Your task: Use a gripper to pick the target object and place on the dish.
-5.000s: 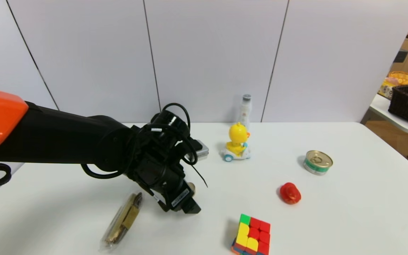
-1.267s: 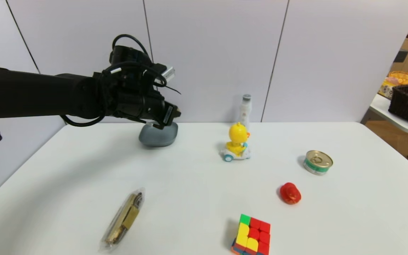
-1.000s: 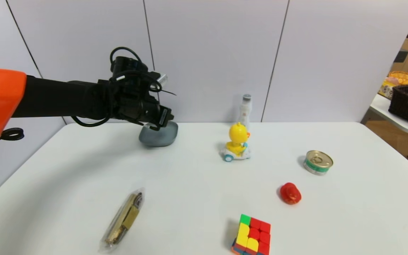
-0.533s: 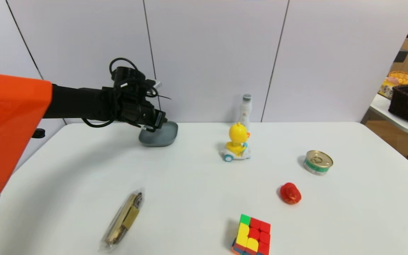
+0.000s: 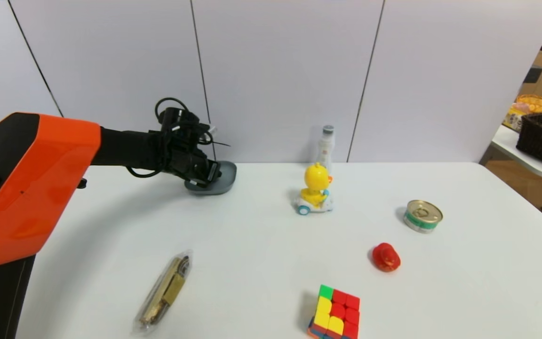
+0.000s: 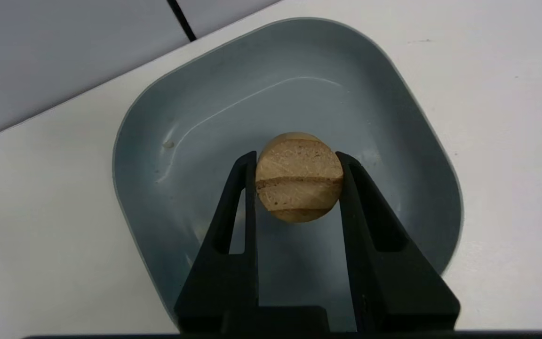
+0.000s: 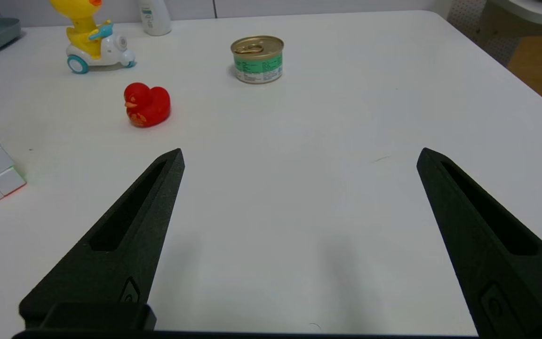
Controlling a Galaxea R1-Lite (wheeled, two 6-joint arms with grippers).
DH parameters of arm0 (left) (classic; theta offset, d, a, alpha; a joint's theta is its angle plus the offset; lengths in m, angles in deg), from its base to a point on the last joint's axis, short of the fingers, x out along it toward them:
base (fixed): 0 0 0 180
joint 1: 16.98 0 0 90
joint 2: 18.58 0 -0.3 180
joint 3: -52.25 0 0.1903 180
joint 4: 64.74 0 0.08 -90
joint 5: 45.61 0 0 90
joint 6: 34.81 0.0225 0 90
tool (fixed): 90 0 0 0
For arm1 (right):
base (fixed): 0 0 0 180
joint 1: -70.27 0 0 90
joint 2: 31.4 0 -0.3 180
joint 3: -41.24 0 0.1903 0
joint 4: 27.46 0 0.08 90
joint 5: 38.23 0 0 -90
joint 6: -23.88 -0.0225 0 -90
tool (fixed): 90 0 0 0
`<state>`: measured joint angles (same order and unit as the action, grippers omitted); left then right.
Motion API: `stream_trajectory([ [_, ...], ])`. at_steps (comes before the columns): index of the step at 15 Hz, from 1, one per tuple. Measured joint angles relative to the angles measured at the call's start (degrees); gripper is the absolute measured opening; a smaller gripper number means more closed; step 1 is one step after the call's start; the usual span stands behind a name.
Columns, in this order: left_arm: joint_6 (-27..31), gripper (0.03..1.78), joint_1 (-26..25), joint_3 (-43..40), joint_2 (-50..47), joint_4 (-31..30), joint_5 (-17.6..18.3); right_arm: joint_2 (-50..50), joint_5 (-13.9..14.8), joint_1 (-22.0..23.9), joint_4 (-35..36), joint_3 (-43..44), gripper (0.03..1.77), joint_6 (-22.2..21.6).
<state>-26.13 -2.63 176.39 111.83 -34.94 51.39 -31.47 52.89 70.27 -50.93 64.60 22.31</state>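
The left gripper (image 5: 207, 172) is held over the grey-blue dish (image 5: 226, 176) at the far left part of the white table (image 5: 271, 226), close to the wall. In the left wrist view the left gripper (image 6: 298, 174) is seen with its two black fingers (image 6: 240, 197) pressed against opposite sides of the wooden knob (image 6: 299, 176), so the knob is pinched between them. The knob is placed over the middle of the dish (image 6: 158, 141); whether it touches the floor of the dish cannot be told. The round flat face of the knob is turned toward the wrist camera, and the dark groove across this face runs from one finger to the other, with a slight tilt. The knob is round, so no clear long axis is shown, and in the head view it is hidden by the gripper.

The right gripper (image 7: 299, 155) is seen only in its own wrist view, above a bare part of the table, with its jaws spread wide and nothing between them.

On the table are also seen a yellow duck toy (image 5: 314, 190) on a small scooter, a white bottle (image 5: 325, 143) behind it, a tin can (image 5: 422, 215), a red duck (image 5: 386, 257), a colour cube (image 5: 334, 313) and a brass-coloured item in clear wrap (image 5: 163, 292). All of these are well apart from the dish.
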Motion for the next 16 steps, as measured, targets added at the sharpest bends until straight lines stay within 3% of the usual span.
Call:
stream_trajectory([
  [7,-1.1,0.52,0.0,0.0,0.9,0.5,0.0,0.0,0.0,0.0,0.0,0.0,1.71,0.0],
  [12,-2.0,1.06,0.0,0.0,0.9,0.4,0.0,0.0,0.0,0.0,0.0,0.0,1.71,0.0],
  [16,-2.1,1.32,0.0,0.0,0.7,0.3,0.0,0.0,0.0,0.0,0.0,0.0,1.71,0.0],
])
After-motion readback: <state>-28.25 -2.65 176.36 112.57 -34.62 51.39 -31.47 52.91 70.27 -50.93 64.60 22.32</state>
